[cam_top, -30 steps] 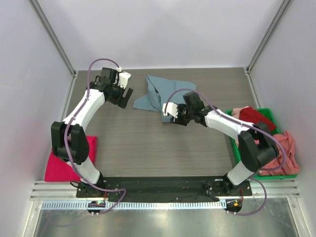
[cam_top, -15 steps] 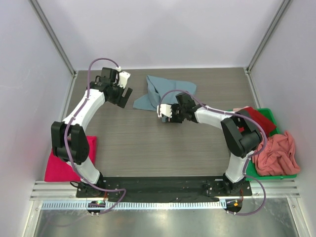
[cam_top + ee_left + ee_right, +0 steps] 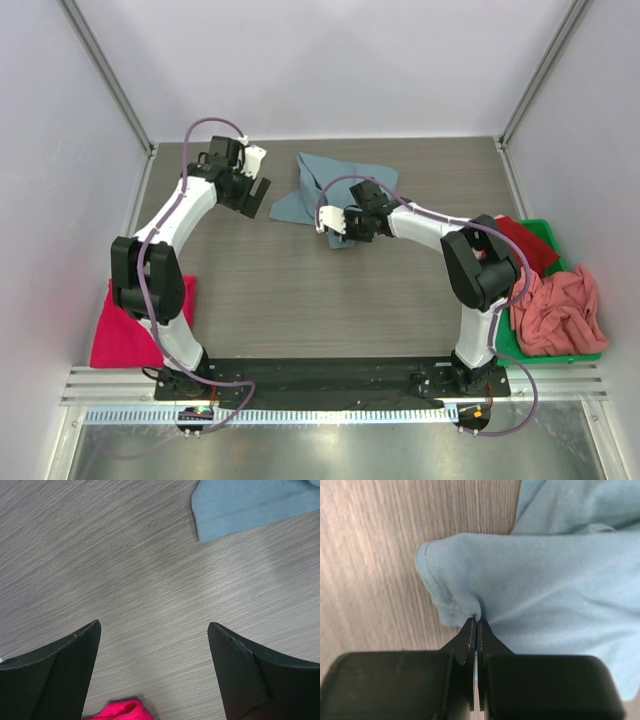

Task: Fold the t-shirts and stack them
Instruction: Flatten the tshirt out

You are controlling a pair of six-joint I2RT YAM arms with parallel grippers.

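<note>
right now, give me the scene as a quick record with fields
blue shirt: crumpled, far middle of table
pink shirt: flat, near left corner
bin: right edge, holds red shirt and salmon shirt
left claw: open, holds nothing, over bare table
right claw: shut on blue shirt's hem

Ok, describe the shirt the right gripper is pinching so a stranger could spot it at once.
On the wood-grain table, look to the far middle. The grey-blue t-shirt lies crumpled there, one edge pinched in the right gripper. It is the only blue cloth: the magenta t-shirt lies near left, the salmon t-shirt and red t-shirt in the green bin at right.
</note>
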